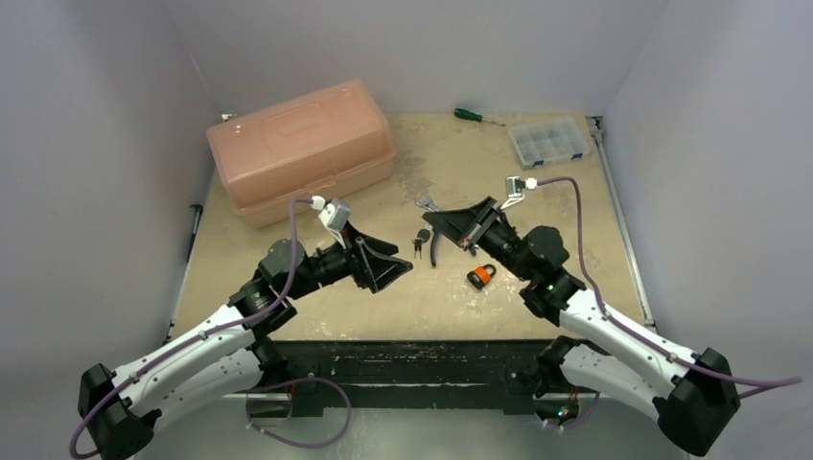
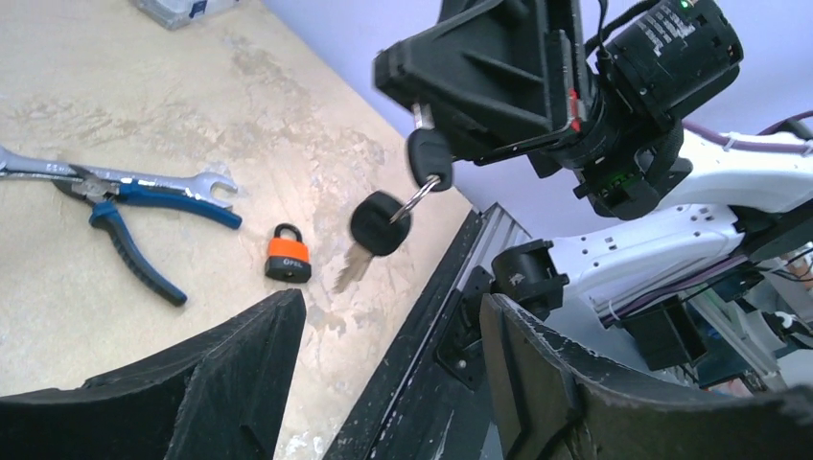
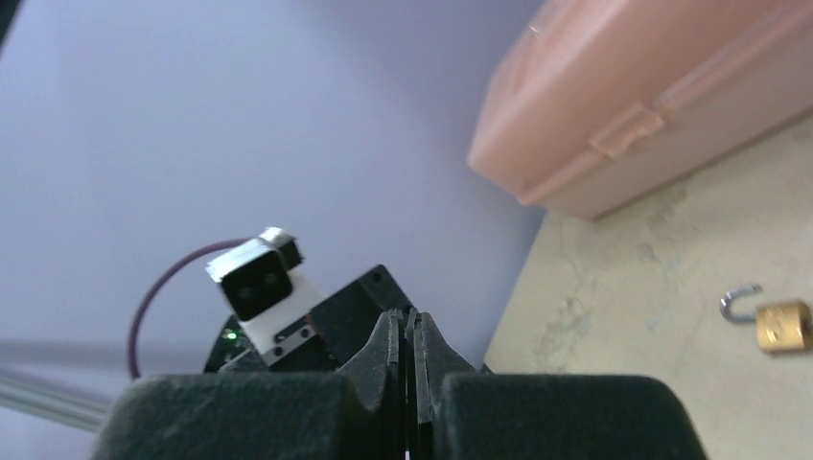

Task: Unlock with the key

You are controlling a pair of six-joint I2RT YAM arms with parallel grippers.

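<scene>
Right gripper (image 2: 419,113) clamped a black-headed metal key (image 2: 429,155), left gripper (image 2: 391,305) gaped empty; the orange padlock (image 2: 288,254) lay unheld, could've skidded under insertion.

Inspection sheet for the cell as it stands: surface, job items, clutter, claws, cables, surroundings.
Surface: beige tabletop, stained and scuffed.
Job's things: key pinched in right claw, second key dangling from its ring; orange padlock lying on the table, shackle shut; brass padlock near the toolbox, shackle looks open.
Clutter: pink toolbox, wrench, pliers, screwdriver, parts organiser.
Claws: left claw open, empty; right claw shut on the key.
Cables: purple cables along both arms, no snag seen.
Surroundings: plain walls on three sides.
</scene>
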